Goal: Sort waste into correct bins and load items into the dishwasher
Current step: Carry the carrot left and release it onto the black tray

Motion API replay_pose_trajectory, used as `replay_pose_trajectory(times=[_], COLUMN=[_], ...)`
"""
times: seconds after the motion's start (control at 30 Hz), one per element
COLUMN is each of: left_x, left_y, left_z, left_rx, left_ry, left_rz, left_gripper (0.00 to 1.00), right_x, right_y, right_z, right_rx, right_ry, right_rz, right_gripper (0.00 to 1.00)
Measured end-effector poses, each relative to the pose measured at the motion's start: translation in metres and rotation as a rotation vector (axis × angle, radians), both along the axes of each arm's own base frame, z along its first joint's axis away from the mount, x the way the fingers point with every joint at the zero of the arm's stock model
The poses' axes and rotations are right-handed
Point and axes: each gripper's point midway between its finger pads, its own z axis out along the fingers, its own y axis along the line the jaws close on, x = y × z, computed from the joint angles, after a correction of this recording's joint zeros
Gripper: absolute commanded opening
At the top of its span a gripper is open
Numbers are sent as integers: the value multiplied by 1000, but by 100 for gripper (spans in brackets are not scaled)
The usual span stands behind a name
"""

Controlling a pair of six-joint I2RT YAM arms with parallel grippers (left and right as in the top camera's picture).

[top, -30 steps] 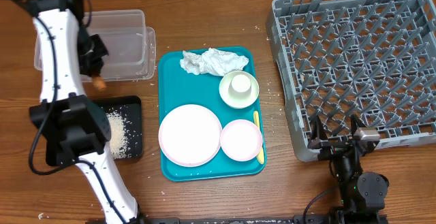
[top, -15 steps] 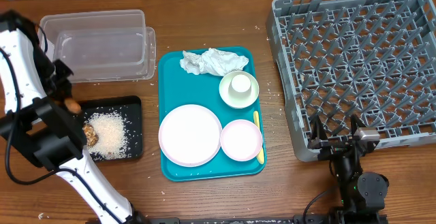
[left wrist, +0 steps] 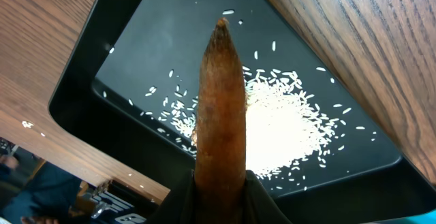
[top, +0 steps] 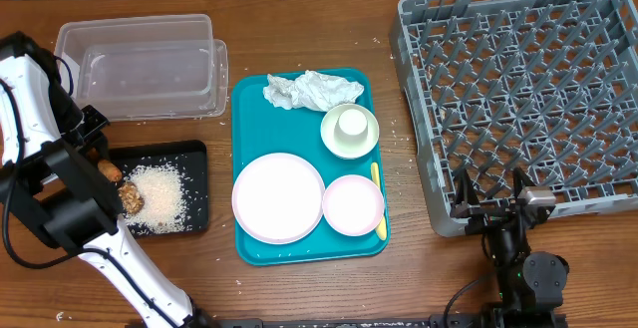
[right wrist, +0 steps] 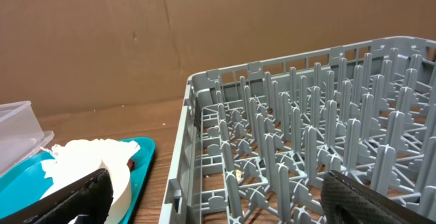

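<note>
Left gripper (left wrist: 219, 197): jaws narrow, clamped on the orange-brown food stick (left wrist: 221, 94). I see it poised over the black tray (left wrist: 129, 54), above the rice (left wrist: 279, 135). Right gripper (top: 488, 206): jaws wide apart, beside the grey dish rack (top: 518, 89).

Seemingly open at near edge of rack (top: 420, 119)

Left arm (top: 28, 94): white shell links joined by bulky black joints, a thin black cable (top: 12, 260) looping alongside. Right arm (top: 526, 268): compact, all black; right hand (top: 489, 186) has two slim black fingers (top: 463, 196).
</note>
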Motion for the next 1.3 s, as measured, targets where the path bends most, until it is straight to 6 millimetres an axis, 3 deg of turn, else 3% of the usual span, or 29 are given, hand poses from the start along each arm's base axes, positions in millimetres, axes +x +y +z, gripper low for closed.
replay_pose_trajectory(times=[0.2,0.43,0.53,0.63,1.0,1.3], left_x=[-13,-27,-29,-28,-32,-7], left_y=[-7,-15,-16,-16,-18,-8], left_z=[-12,-39,-44,-45,-40,-2], left_rx=[-29,-54,-57,-53,-64,-18], left_ry=[58,111,116,111,130,20], left_rz=[11,20,20,23,22,14], left_gripper=[7,12,28,28,29,31], right_x=[0,0,0,0,0,0], right_y=[0,0,0,0,0,0], right_z=[0,0,0,0,0,0], right_rx=[0,0,0,0,0,0], right_ry=[-1,0,0,0,0,0], right_rz=[0,0,0,0,0,0], right_gripper=[100,100,100,100,100,100])
